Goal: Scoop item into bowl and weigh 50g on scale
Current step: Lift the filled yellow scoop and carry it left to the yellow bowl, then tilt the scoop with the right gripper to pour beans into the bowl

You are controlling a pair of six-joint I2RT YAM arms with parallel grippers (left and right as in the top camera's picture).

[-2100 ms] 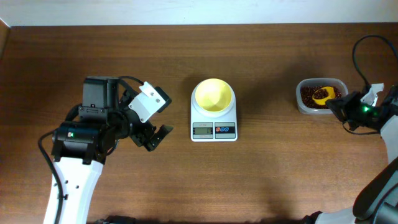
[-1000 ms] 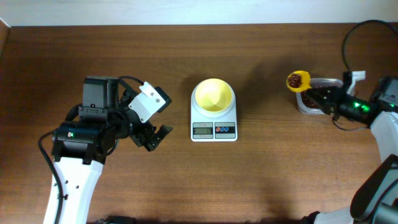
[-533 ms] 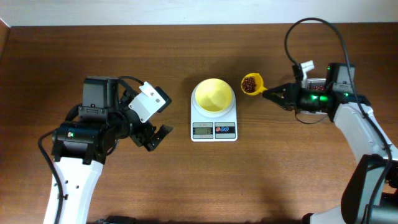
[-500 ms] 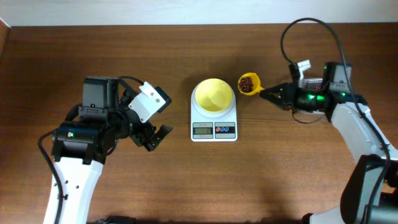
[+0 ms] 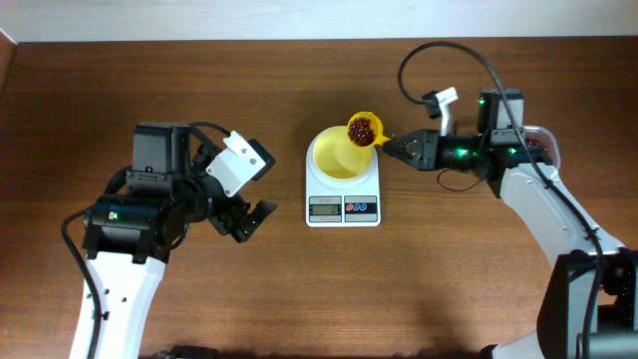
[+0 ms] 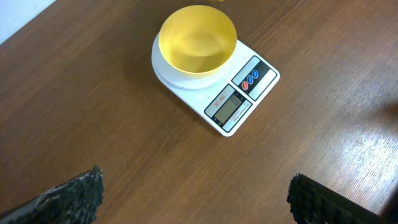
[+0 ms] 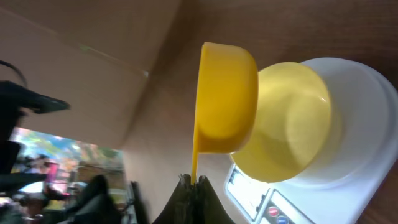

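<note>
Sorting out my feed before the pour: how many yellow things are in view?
2. The bowl sits on the scale; the scoop, loaded with beans, is held by the right gripper above the bowl's far-right rim.

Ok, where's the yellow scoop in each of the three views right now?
Overhead: the scoop, full of beans, is at top centre, over the upper right rim of the bowl.
Left wrist: not clearly in it; the picture ends just past the bowl.
Right wrist: mid-frame, seen side-on, handle running down to the right gripper.
Shared landmark: the yellow bowl on the white scale.
</note>
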